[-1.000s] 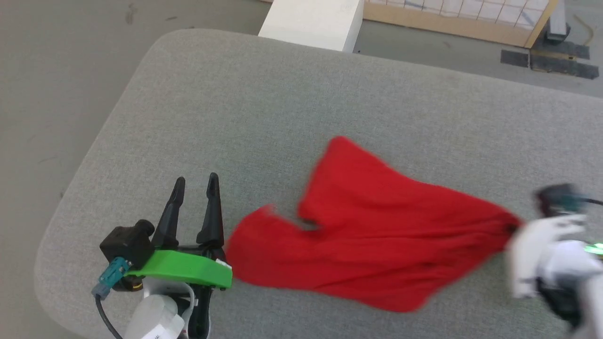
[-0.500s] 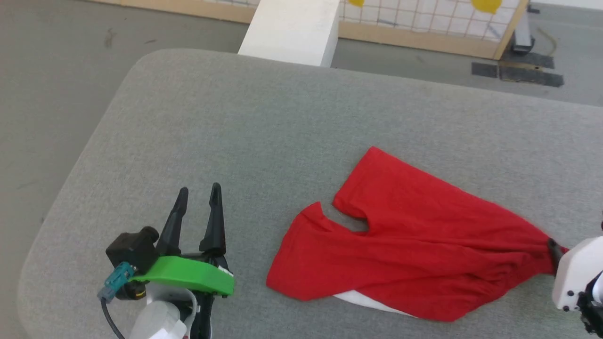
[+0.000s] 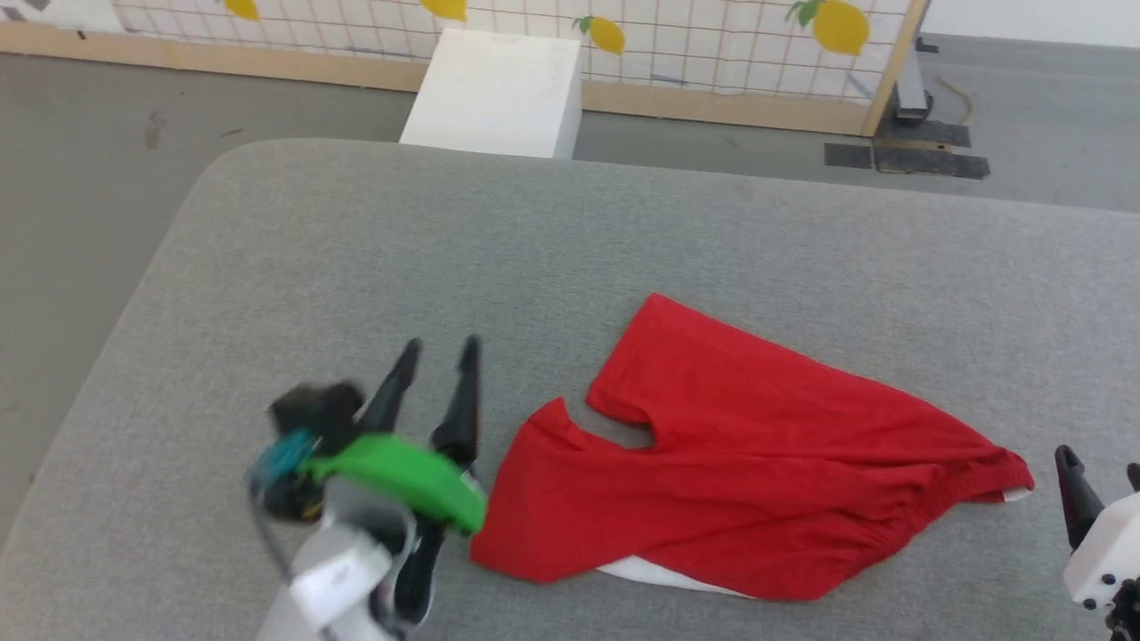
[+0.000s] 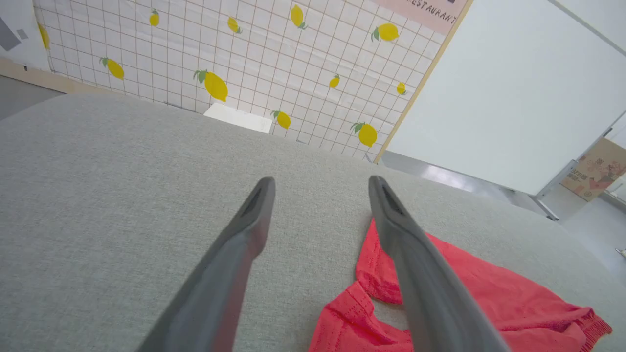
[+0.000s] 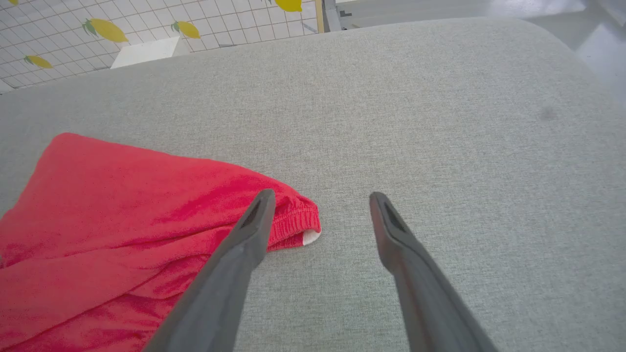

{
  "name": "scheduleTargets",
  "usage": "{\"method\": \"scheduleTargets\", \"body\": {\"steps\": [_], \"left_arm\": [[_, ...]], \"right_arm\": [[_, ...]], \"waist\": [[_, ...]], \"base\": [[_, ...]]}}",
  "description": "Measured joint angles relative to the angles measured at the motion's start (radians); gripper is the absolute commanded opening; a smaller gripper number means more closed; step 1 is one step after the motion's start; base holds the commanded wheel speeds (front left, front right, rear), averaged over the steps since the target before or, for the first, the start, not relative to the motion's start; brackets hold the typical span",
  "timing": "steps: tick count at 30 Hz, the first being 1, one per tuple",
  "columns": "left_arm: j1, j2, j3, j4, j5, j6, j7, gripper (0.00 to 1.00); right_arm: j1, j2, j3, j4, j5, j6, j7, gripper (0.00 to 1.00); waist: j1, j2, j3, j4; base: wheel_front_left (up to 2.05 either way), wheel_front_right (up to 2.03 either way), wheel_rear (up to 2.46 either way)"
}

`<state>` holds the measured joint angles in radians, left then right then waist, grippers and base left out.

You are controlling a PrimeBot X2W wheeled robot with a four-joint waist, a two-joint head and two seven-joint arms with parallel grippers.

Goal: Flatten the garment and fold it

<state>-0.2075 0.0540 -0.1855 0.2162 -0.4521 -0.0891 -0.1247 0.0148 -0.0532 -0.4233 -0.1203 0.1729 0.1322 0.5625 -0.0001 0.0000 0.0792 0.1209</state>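
Note:
The garment [image 3: 757, 472], bright red shorts, lies spread but wrinkled on the grey padded table [image 3: 534, 231], legs to the left, gathered waistband to the right, with a white strip showing under its near edge. My left gripper [image 3: 442, 343] is open beside the near leg hem, with nothing between its fingers; in the left wrist view the left gripper [image 4: 321, 181] points past the garment [image 4: 464, 293]. My right gripper [image 3: 1100, 463] stands open just right of the waistband corner. In the right wrist view the right gripper [image 5: 321, 195] is empty, the garment [image 5: 122, 210] lying beside its left finger.
A white box [image 3: 494, 93] stands on the floor beyond the table's far edge, in front of a lemon-patterned grid panel [image 3: 712, 36]. The table's rounded left corner is near my left arm. Bare grey table extends to the right of the garment.
My right gripper has opened and let go of the waistband corner, and the garment has dropped flat onto the table. The left gripper has come closer to the leg hem. The camera has shifted.

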Motion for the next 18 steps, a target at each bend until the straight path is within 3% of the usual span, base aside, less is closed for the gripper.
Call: {"method": "scheduleTargets", "body": {"steps": [8,14,18], "left_arm": [[-0.242,-0.002,-0.172,0.145,-0.022,0.022,0.325,1.00],[-0.375,-0.004,-0.275,0.304,-0.028,0.097,0.576,1.00],[-0.405,-0.004,-0.291,0.378,-0.025,0.145,0.675,1.00]], "right_arm": [[-0.007,0.002,0.030,-0.013,0.031,0.000,-0.026,1.00],[-0.037,0.002,0.056,-0.006,0.040,0.000,-0.043,1.00],[-0.038,0.002,0.064,0.008,0.040,0.000,-0.053,1.00]], "waist": [[0.0000,0.0000,0.025,-0.044],[0.0001,0.0000,0.063,-0.087],[0.0001,0.0000,0.085,-0.115]], "base": [[0.00,0.00,0.00],[0.00,0.00,0.00],[0.00,0.00,0.00]]}}
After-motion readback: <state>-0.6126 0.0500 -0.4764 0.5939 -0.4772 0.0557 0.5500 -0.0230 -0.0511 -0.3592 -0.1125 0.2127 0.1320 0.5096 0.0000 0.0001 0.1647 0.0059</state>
